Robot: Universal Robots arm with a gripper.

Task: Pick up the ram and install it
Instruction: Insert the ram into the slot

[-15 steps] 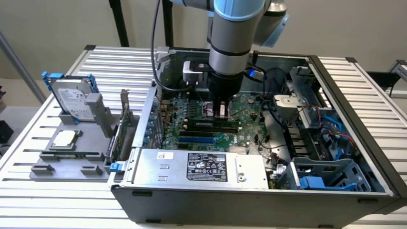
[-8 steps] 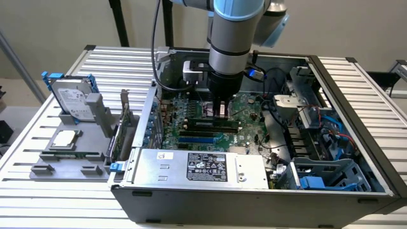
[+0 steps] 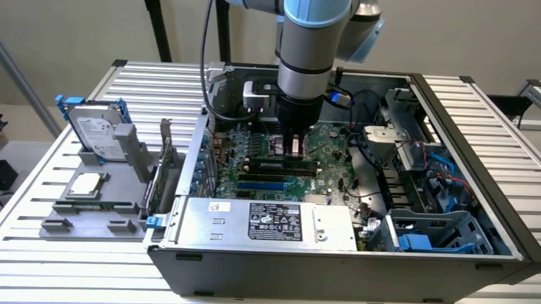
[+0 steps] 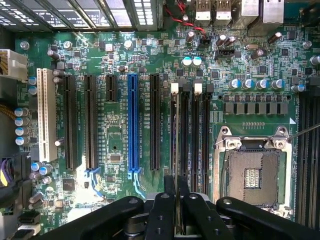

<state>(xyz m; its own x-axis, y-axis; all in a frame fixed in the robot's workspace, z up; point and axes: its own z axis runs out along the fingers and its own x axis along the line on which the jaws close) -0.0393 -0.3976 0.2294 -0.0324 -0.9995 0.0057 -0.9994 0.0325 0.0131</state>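
Only unreadable print on the power supply label [image 3: 277, 223]; ram [image 4: 177, 150] in pincer [image 4: 178, 197]

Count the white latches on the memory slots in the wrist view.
2: one latch ends the slot under the held ram, the other sits nearer the CPU socket. The gripper covers the slots' other ends; more may hide.

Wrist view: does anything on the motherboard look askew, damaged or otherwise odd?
Nothing stands out. The ram, gripped edge-on in the end effector, runs parallel to the memory slots, not tilted across them. The CPU socket is empty, with no visible damage on the motherboard.
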